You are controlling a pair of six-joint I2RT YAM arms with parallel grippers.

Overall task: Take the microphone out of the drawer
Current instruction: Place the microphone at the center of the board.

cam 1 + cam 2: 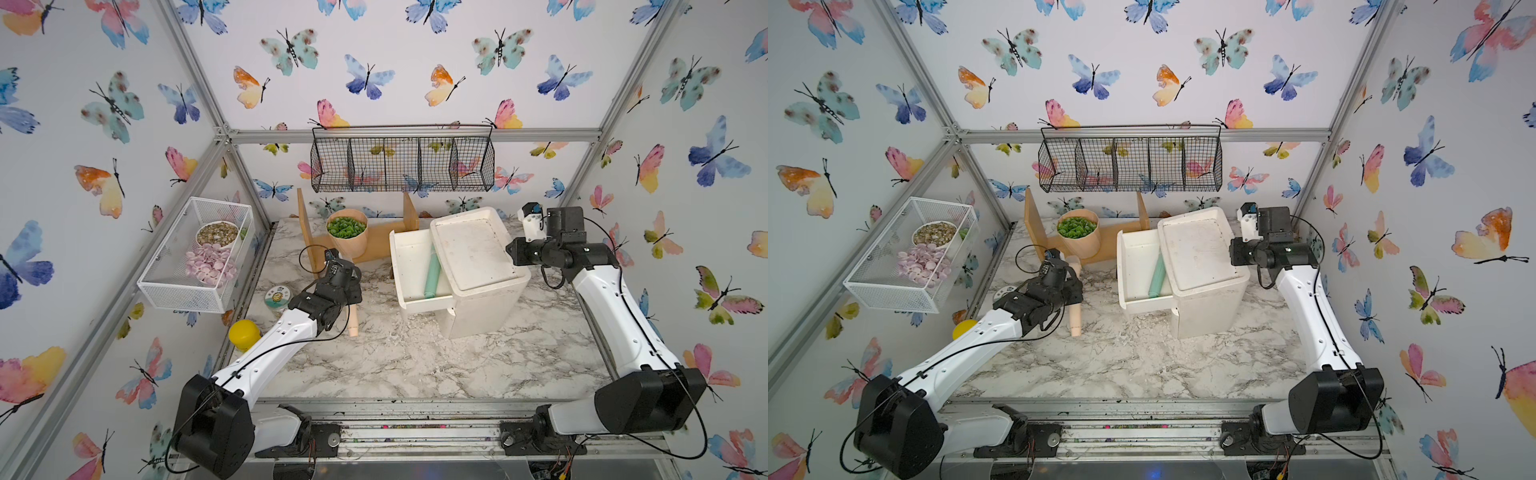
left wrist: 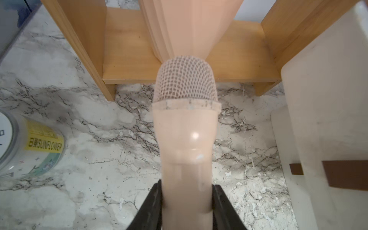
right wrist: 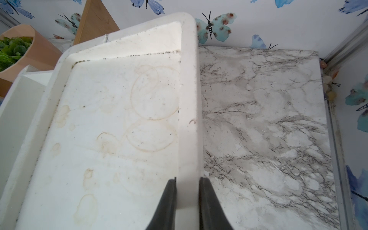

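A beige microphone (image 2: 186, 127) with a mesh head is clamped by its handle in my left gripper (image 2: 186, 185), over the marble table left of the drawer. In both top views its handle end (image 1: 353, 328) (image 1: 1075, 326) sticks out under the left gripper (image 1: 352, 284). The white drawer (image 1: 409, 257) (image 1: 1136, 257) stands pulled out of the white cabinet (image 1: 478, 249), with a teal cylinder (image 1: 432, 272) lying in it. My right gripper (image 3: 188, 179) (image 1: 513, 251) is shut on the raised rim (image 3: 189, 99) of the cabinet's top.
A wooden shelf (image 1: 376, 245) with a potted green plant (image 1: 347, 232) stands just beyond the microphone's head. A sunflower-labelled jar (image 2: 29, 143) and a yellow object (image 1: 244, 333) sit at the table's left edge. Wire baskets hang on the back wall (image 1: 402, 164) and the left wall (image 1: 195, 257).
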